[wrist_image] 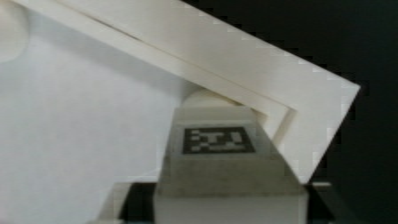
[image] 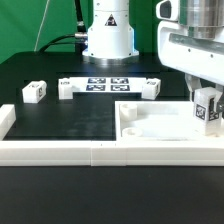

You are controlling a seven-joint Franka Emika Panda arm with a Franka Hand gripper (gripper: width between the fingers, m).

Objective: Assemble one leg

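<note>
My gripper [image: 207,108] is shut on a leg [image: 208,111], a small white block with a black-and-white tag, and holds it upright over the right corner of the large flat white panel [image: 150,122]. In the wrist view the leg [wrist_image: 221,150] fills the space between my fingers [wrist_image: 139,200], its far end at the panel's corner [wrist_image: 267,95]. Whether the leg touches the panel I cannot tell. Three more legs lie on the black table: one [image: 33,92] at the exterior view's left, one [image: 66,88] next to it, and one [image: 150,86] behind the panel.
The marker board [image: 105,84] lies fixed at the back near the robot base [image: 107,40]. Long white border rails [image: 60,150] run along the table's front edge and up the left side [image: 5,122].
</note>
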